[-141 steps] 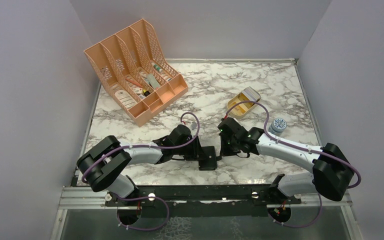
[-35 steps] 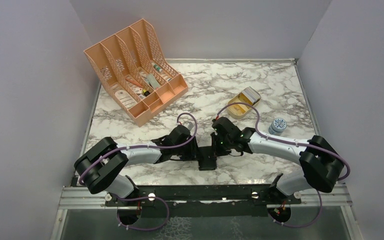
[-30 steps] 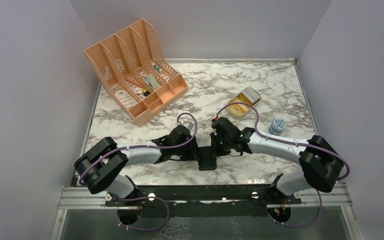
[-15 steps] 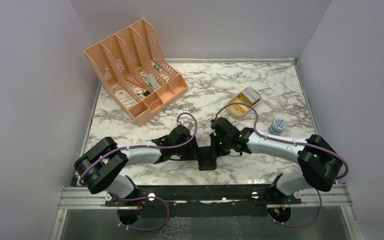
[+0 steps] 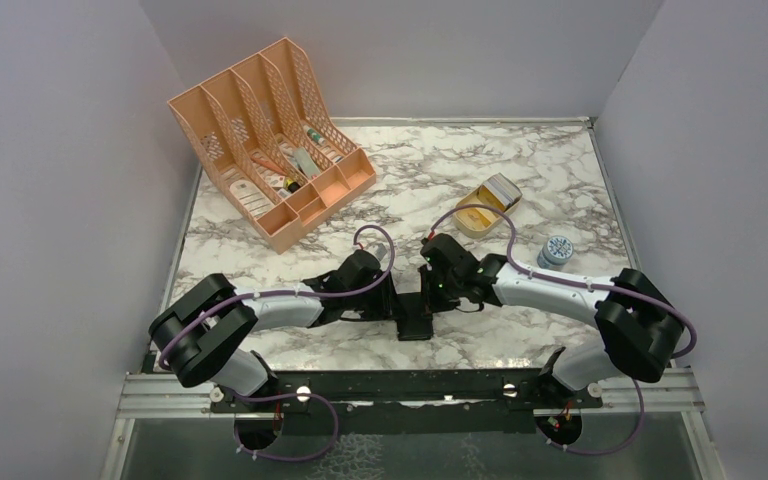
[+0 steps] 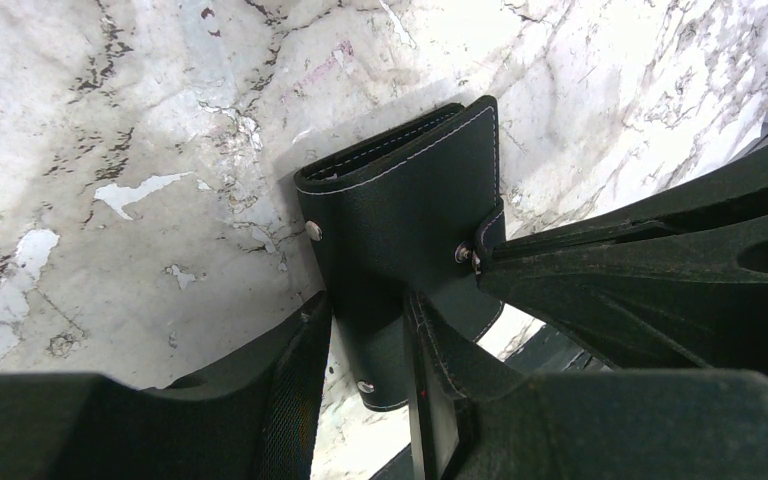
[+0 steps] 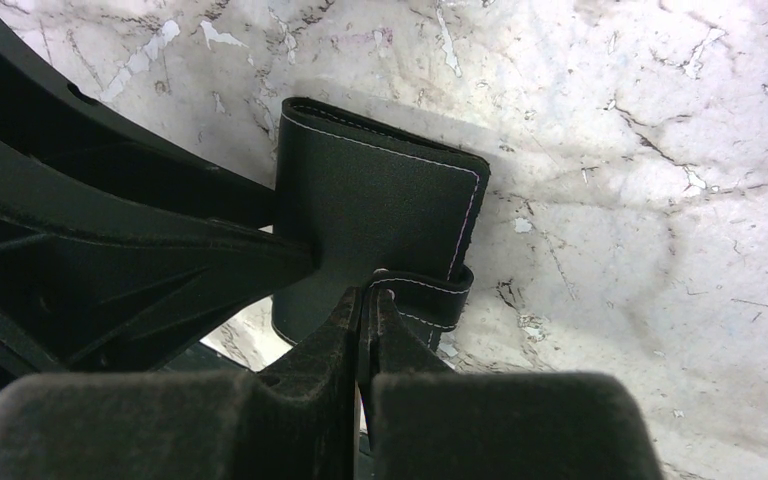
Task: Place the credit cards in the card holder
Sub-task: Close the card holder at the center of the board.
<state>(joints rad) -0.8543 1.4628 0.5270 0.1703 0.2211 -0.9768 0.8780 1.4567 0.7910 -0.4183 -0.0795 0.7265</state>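
Note:
The black card holder (image 6: 410, 200) lies flat on the marble, near the table's front, between both arms (image 5: 417, 316). Its lower part sits between the fingers of my left gripper (image 6: 365, 350), which is closed on it. My right gripper (image 7: 365, 300) is shut on the card holder's snap tab (image 7: 425, 293), pinching the strap beside the case's edge. In the top view the left gripper (image 5: 398, 305) and the right gripper (image 5: 430, 298) meet over the case. I cannot make out the credit cards; a pale flat piece at the far end of the gold tin is too small to identify.
A peach desk organiser (image 5: 270, 140) with pens and small items stands at the back left. The gold oval tin (image 5: 482, 210) lies right of centre, and a small blue-grey round cap (image 5: 557, 250) lies near the right arm. Grey walls close in both sides.
The right gripper has edged a little left, closer in on the card holder, still pinching the tab. The left arm and the case have stayed in place.

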